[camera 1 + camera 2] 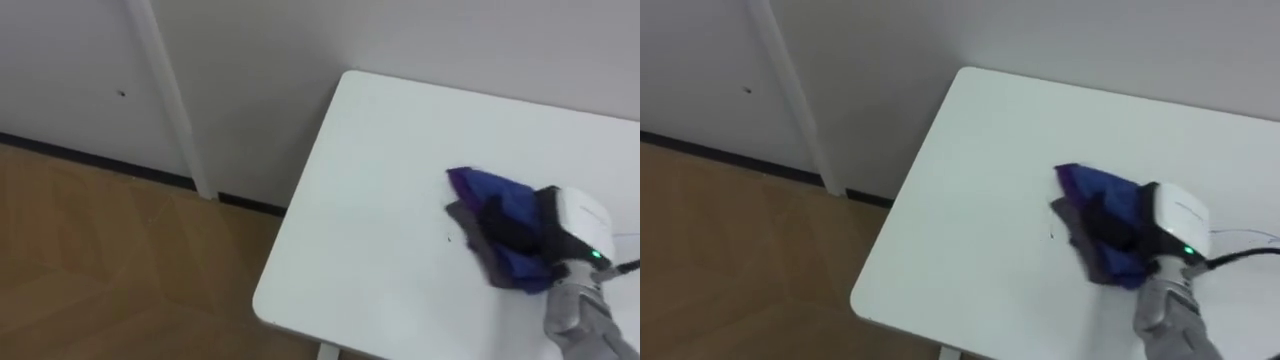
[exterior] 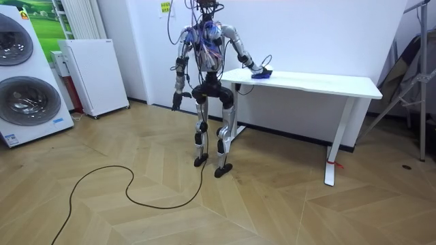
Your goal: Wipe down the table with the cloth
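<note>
Wiping of a white worktop (image 1: 370,200), seen from the head and from the room. The robot is placed at the worktop's end, close to the wall (image 1: 250,80), with its right arm stretched over the surface. The right hand (image 1: 575,225) is on a crumpled blue and grey cloth (image 1: 495,205), pointing nearly sideways, so that the cloth is held against the surface. Whether this hand is spread flat on the cloth or closed on it cannot be told, as its front part is buried in the folds. The cloth lies well in from the near edge and from the corner, toward the wall side. It is bunched rather than flat, so little of it meets the surface at once. The left hand (image 2: 176,102) is hung idle at the robot's side, above the wooden floor (image 1: 110,260); it is open. Most of the surface towards the corner is judged unwiped, as it lies beyond the cloth's present reach.
</note>
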Motion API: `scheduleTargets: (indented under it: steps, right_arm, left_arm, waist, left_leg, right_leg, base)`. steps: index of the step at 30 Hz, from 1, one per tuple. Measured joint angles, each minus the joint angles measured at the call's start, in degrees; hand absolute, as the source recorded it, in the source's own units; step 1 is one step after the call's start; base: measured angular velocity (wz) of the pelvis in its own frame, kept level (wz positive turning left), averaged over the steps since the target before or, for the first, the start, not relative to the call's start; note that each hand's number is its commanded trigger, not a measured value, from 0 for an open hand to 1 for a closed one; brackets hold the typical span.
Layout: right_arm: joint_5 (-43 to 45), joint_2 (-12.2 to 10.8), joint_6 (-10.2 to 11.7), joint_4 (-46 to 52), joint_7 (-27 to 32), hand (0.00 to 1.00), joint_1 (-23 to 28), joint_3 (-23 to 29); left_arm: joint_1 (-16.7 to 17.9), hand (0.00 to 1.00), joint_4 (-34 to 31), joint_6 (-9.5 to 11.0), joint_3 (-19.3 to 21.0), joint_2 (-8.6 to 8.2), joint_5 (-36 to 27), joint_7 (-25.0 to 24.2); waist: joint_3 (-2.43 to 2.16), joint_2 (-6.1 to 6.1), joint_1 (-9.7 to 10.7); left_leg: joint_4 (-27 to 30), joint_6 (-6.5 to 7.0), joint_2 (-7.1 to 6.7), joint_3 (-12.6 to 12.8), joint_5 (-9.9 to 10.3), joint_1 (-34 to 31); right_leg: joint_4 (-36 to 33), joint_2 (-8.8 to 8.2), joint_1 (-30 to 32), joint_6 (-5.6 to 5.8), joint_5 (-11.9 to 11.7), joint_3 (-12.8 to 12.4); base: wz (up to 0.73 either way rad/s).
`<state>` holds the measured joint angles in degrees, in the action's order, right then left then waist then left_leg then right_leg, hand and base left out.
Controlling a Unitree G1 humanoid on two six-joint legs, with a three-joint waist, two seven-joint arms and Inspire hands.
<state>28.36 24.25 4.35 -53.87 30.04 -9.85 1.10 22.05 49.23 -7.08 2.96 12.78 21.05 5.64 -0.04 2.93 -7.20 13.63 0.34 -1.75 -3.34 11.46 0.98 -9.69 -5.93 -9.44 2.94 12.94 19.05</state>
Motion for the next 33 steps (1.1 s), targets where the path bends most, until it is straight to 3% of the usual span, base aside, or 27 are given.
scheduleTargets:
  steps: [6, 8, 9, 16, 18, 19, 20, 21, 22, 26, 27, 29, 31, 33]
  right_arm:
    - [-6.12, 2.18, 0.26, -1.93, 0.70, 1.00, 3.74, 4.59]
    - [-5.70, 2.18, 0.94, -2.01, 1.13, 1.00, 5.93, 6.19]
    - [-5.59, 2.19, 1.37, -2.11, 1.18, 1.00, 7.28, 7.16]
    - [-2.47, 2.20, 1.85, -1.57, 1.72, 1.00, 11.24, 8.00]
    - [-0.31, 2.20, 1.54, -0.96, 1.85, 1.00, 11.41, 7.59]
    - [1.13, 2.20, 0.74, -0.44, 1.86, 1.00, 11.20, 6.95]
    - [1.89, 2.21, 0.30, 0.30, 1.76, 1.00, 11.12, 6.84]
    - [4.45, 2.16, -0.83, 1.81, 1.67, 1.00, 11.15, 6.31]
    - [6.57, 2.19, -2.72, 3.83, 1.67, 1.00, 11.24, 5.11]
    - [14.63, 1.85, -5.26, 9.10, 0.32, 1.00, 9.13, -1.90]
    - [16.89, 1.70, -5.35, 10.91, -1.14, 1.00, 7.77, -4.86]
    - [19.63, 0.64, -5.42, 12.45, -2.95, 1.00, 3.89, -9.96]
    - [21.05, -1.19, -6.17, 14.62, -5.33, 1.00, -0.89, -15.87]
    - [21.77, -2.91, -6.31, 15.34, -7.05, 1.00, -3.92, -18.63]
  left_arm:
    - [1.66, 0.00, 0.17, 0.19, 2.67, 0.23, -0.05, -0.09]
    - [2.18, 0.00, 0.15, 0.57, 3.80, -0.12, 0.03, -0.08]
    - [2.32, 0.00, 0.27, 0.94, 4.18, -0.21, 0.03, -0.03]
    - [2.50, 0.00, 0.44, 2.50, 3.87, -0.38, 0.02, -0.03]
    - [2.52, 0.00, 0.81, 2.54, 3.66, -0.37, 0.02, -0.06]
    - [2.35, 0.00, 1.74, 2.53, 3.43, -0.42, -0.04, -0.18]
    - [2.32, 0.00, 2.14, 2.53, 3.42, -0.58, -0.05, -0.22]
    - [2.11, 0.00, 2.64, 2.43, 2.96, -0.69, 0.00, -0.26]
    - [1.91, 0.00, 2.63, 2.45, 2.20, -0.67, 0.03, -0.27]
    - [1.60, 0.00, 3.80, 2.42, -0.60, -0.29, -0.03, -1.15]
    - [0.97, 0.00, 4.35, 2.39, -0.95, -0.35, -0.11, -1.58]
    - [0.00, 0.00, 4.42, 2.37, -1.61, -0.34, -0.09, -1.75]
    - [-0.77, 0.00, 3.72, 2.40, -3.44, -0.25, -0.30, -1.82]
    - [-1.22, 0.00, 3.31, 2.37, -4.68, 0.03, -0.24, -2.03]
  waist:
    - [-0.09, -0.35, 0.99]
    - [-0.55, -0.08, 1.42]
    - [-0.36, -0.23, 1.48]
    - [-0.49, 0.06, 2.19]
    - [-0.37, 0.23, 1.84]
    - [-0.54, -0.21, 1.72]
    - [-0.28, 0.25, 1.61]
    - [-0.41, -0.42, 1.18]
    - [-0.22, -0.38, 0.29]
    - [-0.08, -0.65, -1.71]
    - [-0.07, -0.70, -3.23]
    - [0.72, -0.43, -4.36]
    - [1.23, -0.57, -6.11]
    - [1.25, -0.17, -7.00]
  left_leg:
    - [0.01, 0.00, 0.01, 0.15, 0.00, 0.38]
    - [-0.24, 0.00, 0.01, 0.32, 0.00, 0.96]
    - [-0.28, 0.00, 0.01, 0.33, 0.00, 1.62]
    - [-0.08, 0.00, 0.27, 1.38, 0.01, 2.74]
    - [-0.02, -0.01, 0.40, 1.55, 0.03, 2.63]
    - [0.15, -0.02, 0.47, 1.73, 0.04, 2.62]
    - [0.11, -0.04, 0.52, 1.90, 0.03, 2.60]
    - [0.09, -0.07, 0.61, 2.14, -0.01, 2.59]
    - [0.06, -0.11, 0.85, 2.73, -0.05, 2.64]
    - [-0.17, -0.31, 1.20, 3.16, -0.42, 2.66]
    - [-0.17, -0.34, 1.38, 3.07, -0.41, 2.65]
    - [-0.19, -0.53, 1.48, 2.51, -0.52, 2.14]
    - [-0.20, -0.66, 1.43, 1.94, -0.67, 1.36]
    - [0.17, -0.66, 1.22, 1.04, -0.73, 0.11]
  right_leg:
    - [0.06, 0.01, -0.41, 0.00, 0.00, -0.03]
    - [0.08, -0.02, -0.96, 0.01, 0.00, -0.05]
    - [0.17, -0.01, -1.68, 0.01, 0.00, -0.03]
    - [0.01, 0.00, -2.72, 0.03, 0.01, 0.00]
    - [-0.18, 0.06, -2.85, 0.02, 0.01, -0.32]
    - [-0.23, 0.09, -2.79, 0.01, 0.00, -0.52]
    - [-0.31, 0.10, -2.56, -0.05, -0.03, -0.75]
    - [-0.28, 0.17, -2.42, -0.26, -0.16, -1.01]
    - [-0.27, 0.26, -2.16, -0.36, -0.22, -1.49]
    - [-0.26, 0.68, -1.32, -0.70, -0.43, -2.72]
    - [-0.34, 0.94, -0.91, -0.90, -0.54, -3.41]
    - [-0.92, 1.12, -0.28, -1.08, -0.61, -3.21]
    - [-0.85, 1.19, 0.51, -1.19, -0.59, -2.84]
    - [-0.76, 1.04, 1.35, -1.17, -0.58, -1.71]
  base:
    - [0.02]
    - [0.04]
    - [0.00]
    - [-0.07]
    - [-0.09]
    - [-0.12]
    - [-0.14]
    - [-0.20]
    - [-0.23]
    - [-0.18]
    - [-0.25]
    - [-0.09]
    - [0.15]
    - [0.26]
